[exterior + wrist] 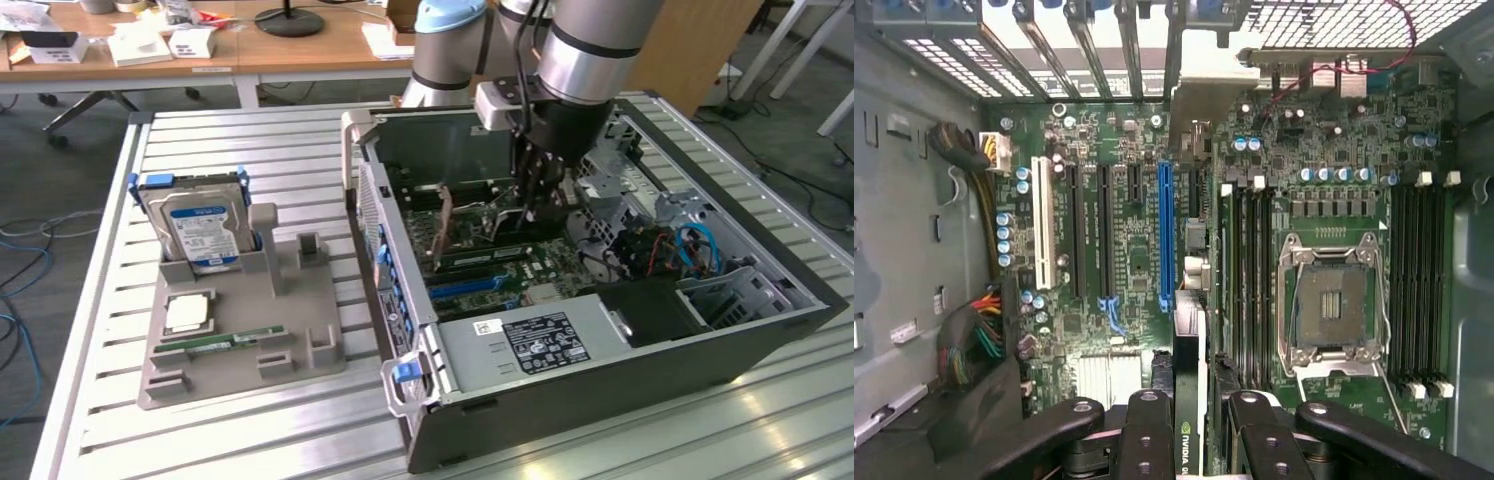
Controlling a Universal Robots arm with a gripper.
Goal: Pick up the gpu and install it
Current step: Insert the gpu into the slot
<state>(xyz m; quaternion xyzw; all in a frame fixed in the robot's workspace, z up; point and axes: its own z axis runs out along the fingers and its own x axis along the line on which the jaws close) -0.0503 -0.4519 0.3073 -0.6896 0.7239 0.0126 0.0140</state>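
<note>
Currently, the gpu [1186,440] is being gripped edge-on between the partly closed jaws of the gripper [1199,428], with a dark finger [1146,435] pressed against each face. The card is being held above the motherboard [1134,250], just beside the long blue slot [1165,235]; whether it is touching the board cannot be told.

The open computer case [747,340] is being supported on its side by a slatted metal table [240,140]. Toward the exterior view's left, a grey holder [240,350] is being used to carry an upright hard drive [200,225], a processor [187,313] and a green memory stick [220,343]. Wooden desks [320,50] are being shown along the upper edge of that view.

In the upper middle of the exterior view, the arm [594,50] is being held steeply downward, with the gripper [547,205] lowered inside the case.
</note>
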